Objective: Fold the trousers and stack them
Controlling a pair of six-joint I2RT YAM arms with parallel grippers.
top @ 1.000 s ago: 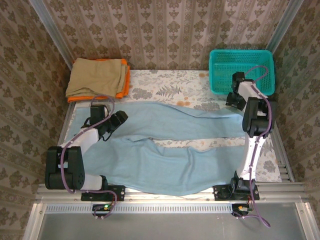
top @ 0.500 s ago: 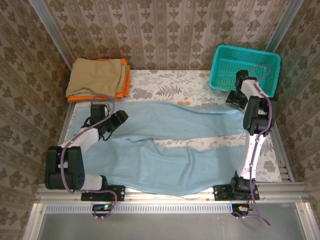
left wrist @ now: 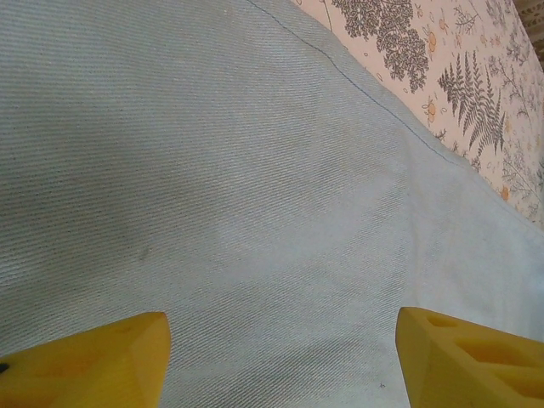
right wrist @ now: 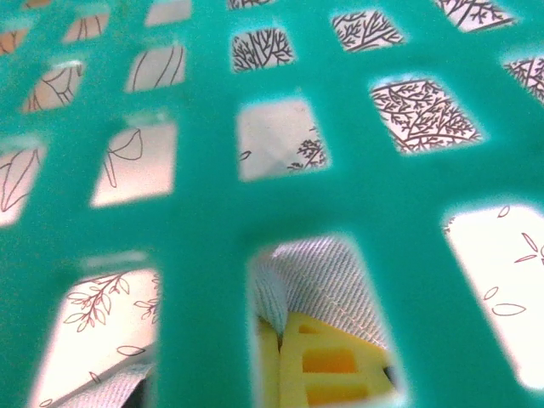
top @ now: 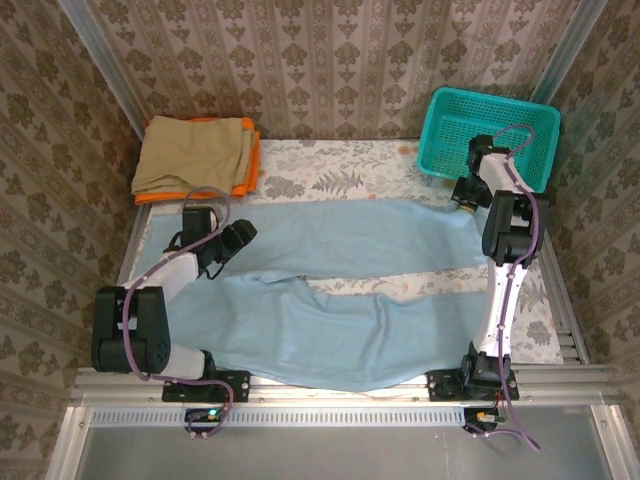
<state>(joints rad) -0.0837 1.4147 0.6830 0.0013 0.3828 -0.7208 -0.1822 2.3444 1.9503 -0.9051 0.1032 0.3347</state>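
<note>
Trousers [top: 330, 325] flat under open left pincer [left wrist: 280, 344], hem [right wrist: 327, 276] seemingly pinched by right pincer [right wrist: 289, 361]

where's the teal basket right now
In the top view the teal basket sits in the far right corner of the table, the right gripper at its near edge by the trousers.

The trousers [top: 330, 290] lie flat; right hand [top: 462, 198] seemingly pinches a leg end.

one pair of pale blue trousers [top: 330, 330], with two legs. two folded cloths: one tan cloth [top: 195, 150] and one orange cloth [top: 254, 165]. one teal basket [top: 500, 100]. two hands: one left hand [top: 240, 236], one right hand [top: 463, 195]. two yellow fingers [left wrist: 85, 361] on the left hand. one floral counter [top: 330, 180].
</note>
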